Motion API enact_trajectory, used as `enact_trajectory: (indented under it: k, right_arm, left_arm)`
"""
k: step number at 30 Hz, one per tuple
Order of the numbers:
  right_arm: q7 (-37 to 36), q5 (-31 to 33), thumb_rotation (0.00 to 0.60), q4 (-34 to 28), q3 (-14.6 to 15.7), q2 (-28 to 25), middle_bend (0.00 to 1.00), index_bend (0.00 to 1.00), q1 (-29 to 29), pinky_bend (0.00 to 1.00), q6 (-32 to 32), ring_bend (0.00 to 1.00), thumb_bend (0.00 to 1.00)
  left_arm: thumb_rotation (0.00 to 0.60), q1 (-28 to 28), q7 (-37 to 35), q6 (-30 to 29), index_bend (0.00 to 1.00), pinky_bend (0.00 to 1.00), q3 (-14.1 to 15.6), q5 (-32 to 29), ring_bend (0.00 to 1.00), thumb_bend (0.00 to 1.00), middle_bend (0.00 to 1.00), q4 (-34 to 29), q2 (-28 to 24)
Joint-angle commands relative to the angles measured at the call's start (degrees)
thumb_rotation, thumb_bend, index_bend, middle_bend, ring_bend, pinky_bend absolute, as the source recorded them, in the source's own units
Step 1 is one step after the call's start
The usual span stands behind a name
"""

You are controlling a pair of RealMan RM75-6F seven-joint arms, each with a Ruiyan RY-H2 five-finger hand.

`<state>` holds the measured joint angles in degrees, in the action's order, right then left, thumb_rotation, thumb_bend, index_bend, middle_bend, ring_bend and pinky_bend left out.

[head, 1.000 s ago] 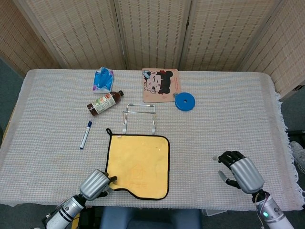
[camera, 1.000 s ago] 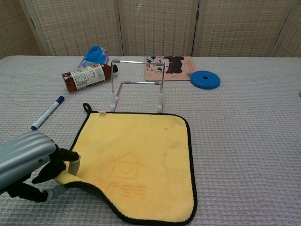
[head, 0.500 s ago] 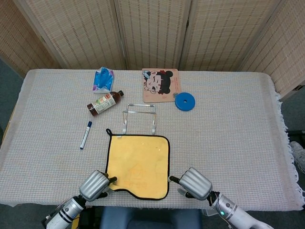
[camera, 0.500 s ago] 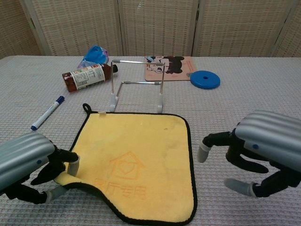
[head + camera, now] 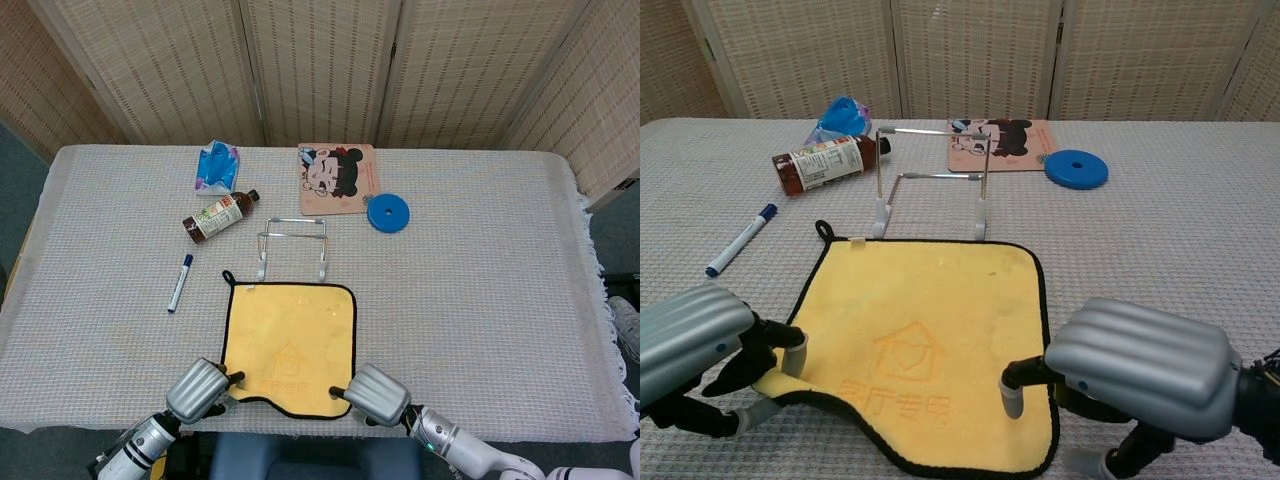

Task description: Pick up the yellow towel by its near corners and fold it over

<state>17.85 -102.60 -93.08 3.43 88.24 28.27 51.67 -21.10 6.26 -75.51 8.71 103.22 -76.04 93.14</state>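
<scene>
The yellow towel (image 5: pixel 290 340) with black edging lies flat near the table's front edge, its hanging loop at the far left corner. My left hand (image 5: pixel 204 387) pinches the near left corner, which is slightly raised off the cloth in the chest view, where the towel (image 5: pixel 930 320) fills the middle. My right hand (image 5: pixel 377 393) sits at the near right corner. In the chest view the right hand (image 5: pixel 1135 365) has a fingertip (image 5: pixel 1012 401) resting on the towel edge, fingers apart, the corner still flat. The left hand (image 5: pixel 695 345) shows at the lower left.
A wire rack (image 5: pixel 292 248) stands just beyond the towel. A blue marker (image 5: pixel 180 282) lies to its left, a brown bottle (image 5: pixel 220 215) and a blue packet (image 5: pixel 217 165) further back. A cartoon mat (image 5: pixel 337 178) and a blue disc (image 5: pixel 388 213) sit at the back.
My right hand has swept left from the table's right side to the towel's near right corner. The left hand has kept its pinch on the near left corner.
</scene>
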Motion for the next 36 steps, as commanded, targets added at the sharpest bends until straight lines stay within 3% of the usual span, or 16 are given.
enact_trajectory:
  k: [1, 18, 27, 36]
  right_arm:
    - [1.0, 1.0, 0.600, 0.6, -0.1, 1.0, 0.93, 0.39, 0.8, 1.00, -0.9, 0.95, 0.28]
    - [2.8, 3.9, 0.600, 4.7, 0.4, 5.3, 0.94, 0.43, 3.6, 1.00, -2.2, 0.95, 0.30]
    - [2.2, 3.5, 0.600, 7.4, 0.3, 8.1, 0.96, 0.57, 4.3, 1.00, 0.1, 0.97, 0.44]
    - [0.0, 2.2, 0.600, 6.6, -0.8, 7.6, 0.98, 0.72, 4.2, 1.00, 5.9, 0.99, 0.47]
  left_arm:
    - [0.600, 0.1, -0.1, -0.1, 0.59, 0.90, 0.1, 0.0, 0.77, 0.45, 0.95, 0.1, 0.1]
    - [0.600, 0.7, -0.6, -1.0, 0.59, 0.90, 0.4, 0.2, 0.77, 0.45, 0.95, 0.6, 0.3]
    - [0.600, 1.0, -1.1, -2.0, 0.59, 0.90, 0.3, 0.4, 0.77, 0.45, 0.95, 0.8, 0.1]
    - [0.600, -0.5, -4.0, -4.2, 0.60, 0.90, -1.4, 1.6, 0.77, 0.45, 0.95, -2.0, -2.8]
